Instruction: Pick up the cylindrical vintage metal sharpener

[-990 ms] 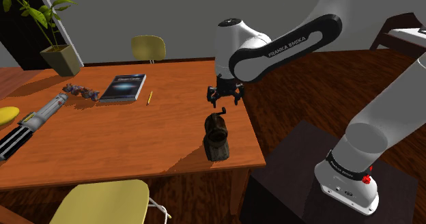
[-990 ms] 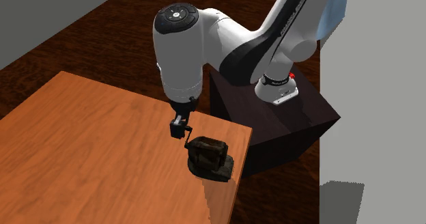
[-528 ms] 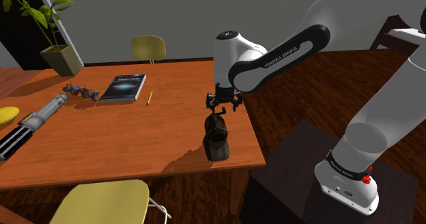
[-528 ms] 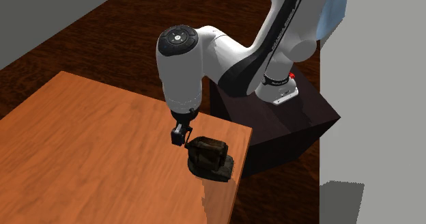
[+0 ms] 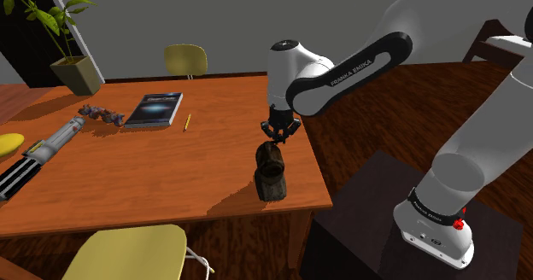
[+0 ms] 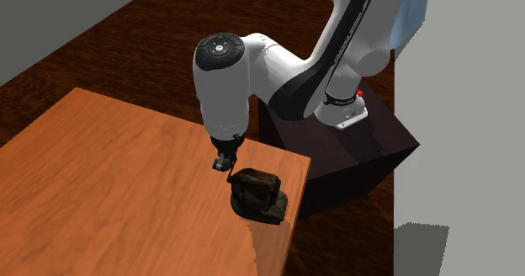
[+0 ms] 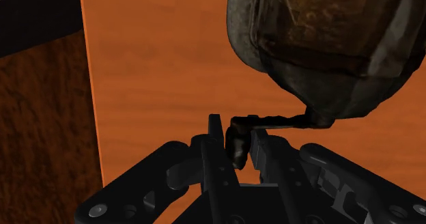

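Where the table point(image 5: 171, 176) ends toward the stand, the sharpener point(image 5: 272, 169) sits near its corner
My gripper point(image 7: 235, 130) is pinched narrow on the crank knob point(image 7: 237, 151), I judge the only part slim enough; the bulky body rests on the wood

The white arm point(image 5: 478, 142) climbs from its base, bends over high up and slopes back down through a black-banded forearm to a fat white wrist point(image 6: 223, 81). From there the black gripper point(image 5: 278, 131) points straight down. Seen from the hand itself, its fingers point(image 7: 216, 137) are drawn close together, pinching the small crank knob of the sharpener point(image 7: 321, 45) between them.
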Robot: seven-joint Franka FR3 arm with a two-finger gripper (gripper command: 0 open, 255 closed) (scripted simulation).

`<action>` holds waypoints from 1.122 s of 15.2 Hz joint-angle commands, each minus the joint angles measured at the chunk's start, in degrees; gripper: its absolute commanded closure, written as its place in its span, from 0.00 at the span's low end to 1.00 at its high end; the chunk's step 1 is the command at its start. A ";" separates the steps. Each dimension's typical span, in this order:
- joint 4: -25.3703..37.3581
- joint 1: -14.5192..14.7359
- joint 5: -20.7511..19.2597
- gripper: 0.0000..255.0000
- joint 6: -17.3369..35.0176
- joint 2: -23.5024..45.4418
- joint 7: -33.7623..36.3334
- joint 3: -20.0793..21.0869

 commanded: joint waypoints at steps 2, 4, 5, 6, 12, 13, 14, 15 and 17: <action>-0.12 0.07 0.05 1.00 -0.02 -0.01 -0.03 0.08; 0.21 0.10 0.51 1.00 -0.80 -0.57 -0.45 -0.03; 0.55 0.13 0.94 1.00 -1.58 -1.11 -0.81 -0.11; 0.90 0.17 1.34 1.00 -2.36 -1.64 -1.15 -0.19; 3.30 0.38 3.30 1.00 -7.06 -4.43 -2.88 -0.78; 3.74 0.41 3.56 1.00 -7.84 -4.84 -3.12 -0.88; 4.19 0.44 3.80 1.00 -8.63 -5.23 -3.35 -1.00; 4.66 0.46 4.03 1.00 -9.41 -5.61 -3.57 -1.10; 5.63 0.51 4.43 1.00 -10.98 -6.31 -3.97 -1.32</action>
